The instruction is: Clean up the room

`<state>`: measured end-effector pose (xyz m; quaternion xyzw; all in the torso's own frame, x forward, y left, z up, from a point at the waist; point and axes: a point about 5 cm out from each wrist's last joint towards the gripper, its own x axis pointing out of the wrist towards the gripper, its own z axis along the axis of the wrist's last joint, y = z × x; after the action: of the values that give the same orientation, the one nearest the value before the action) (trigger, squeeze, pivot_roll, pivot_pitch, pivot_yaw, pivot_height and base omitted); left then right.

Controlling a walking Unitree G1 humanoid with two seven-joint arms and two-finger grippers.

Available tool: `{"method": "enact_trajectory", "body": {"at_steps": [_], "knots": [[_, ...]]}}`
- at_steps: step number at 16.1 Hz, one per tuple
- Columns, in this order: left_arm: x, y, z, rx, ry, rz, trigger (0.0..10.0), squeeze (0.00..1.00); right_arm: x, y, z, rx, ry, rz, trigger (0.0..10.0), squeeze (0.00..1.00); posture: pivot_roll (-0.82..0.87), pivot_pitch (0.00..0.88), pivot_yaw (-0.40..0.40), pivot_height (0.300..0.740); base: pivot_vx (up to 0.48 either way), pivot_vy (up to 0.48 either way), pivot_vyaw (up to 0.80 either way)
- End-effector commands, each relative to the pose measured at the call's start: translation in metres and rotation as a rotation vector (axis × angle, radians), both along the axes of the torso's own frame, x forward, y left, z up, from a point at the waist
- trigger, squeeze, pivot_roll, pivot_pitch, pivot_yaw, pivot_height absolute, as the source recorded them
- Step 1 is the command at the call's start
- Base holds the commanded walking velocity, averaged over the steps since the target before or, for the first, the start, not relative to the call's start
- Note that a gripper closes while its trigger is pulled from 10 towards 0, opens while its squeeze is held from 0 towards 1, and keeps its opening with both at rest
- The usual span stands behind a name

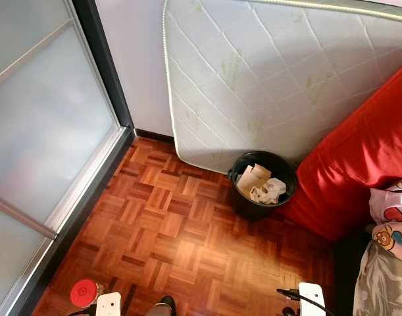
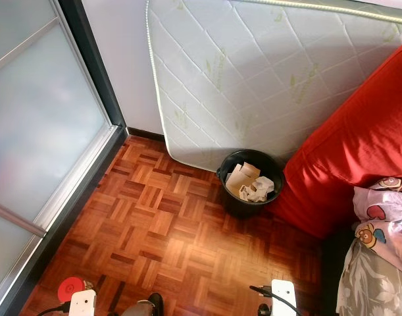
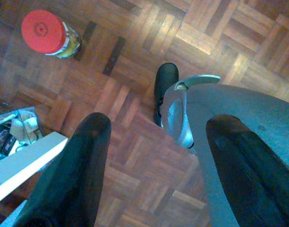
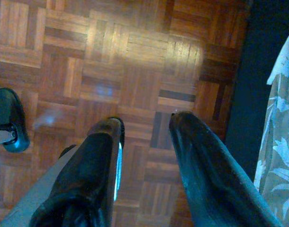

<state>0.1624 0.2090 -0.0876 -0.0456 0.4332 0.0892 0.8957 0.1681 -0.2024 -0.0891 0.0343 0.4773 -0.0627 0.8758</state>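
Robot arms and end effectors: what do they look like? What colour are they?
Each end effector has two long black fingers, thick and rounded with a slight shine: the left end effector and the right end effector. From the head camera, the wrists carry small white blocks, and a thin black cable runs to the right one.

Readable text, as I see it from the console: none.

Mattress (image 1: pixel 279 72): green leaf marks with a small word printed beside each, repeated over the quilting; too small and blurred for me to read.

Jar (image 3: pixel 48 34), just to the left of the left gripper (image 3: pixel 156 137): red lid, label hidden from me.

Papers (image 1: pixel 260 184) in the bin (image 1: pixel 240 197): no print I can make out.

Bedding (image 1: pixel 391 224): cartoon figures, no lettering I can tell.
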Motion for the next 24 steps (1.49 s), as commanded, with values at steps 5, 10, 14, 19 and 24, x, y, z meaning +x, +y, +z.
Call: {"method": "enact_trajectory", "body": {"at_steps": [5,10,14,19,24], "knots": [[0.0399,-0.0136,0.0140,-0.019,0.032,-0.177,10.0,0.00,0.0529,-0.0145,0.0306,0.161,-0.151,-0.083,10.0,0.00,0.04,0.000,0.014,0.740,0.000,0.000,0.00],[0.0409,-0.0141,0.0146,-0.047,0.019,-0.155,10.0,0.00,0.0535,-0.0142,0.0307,0.165,-0.152,-0.107,10.0,0.00,0.04,0.000,0.016,0.740,0.000,0.000,0.00],[0.0409,-0.0143,0.0145,-0.052,0.021,-0.152,10.0,0.00,0.0544,-0.0138,0.0313,0.174,-0.164,-0.116,10.0,0.00,0.04,0.000,0.017,0.740,0.000,0.000,0.00],[0.0411,-0.0141,0.0147,-0.052,0.022,-0.154,10.0,0.00,0.0546,-0.0137,0.0314,0.160,-0.152,-0.083,10.0,0.00,0.04,0.000,0.018,0.740,0.000,0.000,0.00],[0.0411,-0.0141,0.0147,-0.052,0.022,-0.154,10.0,0.00,0.0546,-0.0137,0.0314,0.160,-0.152,-0.083,10.0,0.00,0.04,0.000,0.018,0.740,0.000,0.000,0.00]]}}
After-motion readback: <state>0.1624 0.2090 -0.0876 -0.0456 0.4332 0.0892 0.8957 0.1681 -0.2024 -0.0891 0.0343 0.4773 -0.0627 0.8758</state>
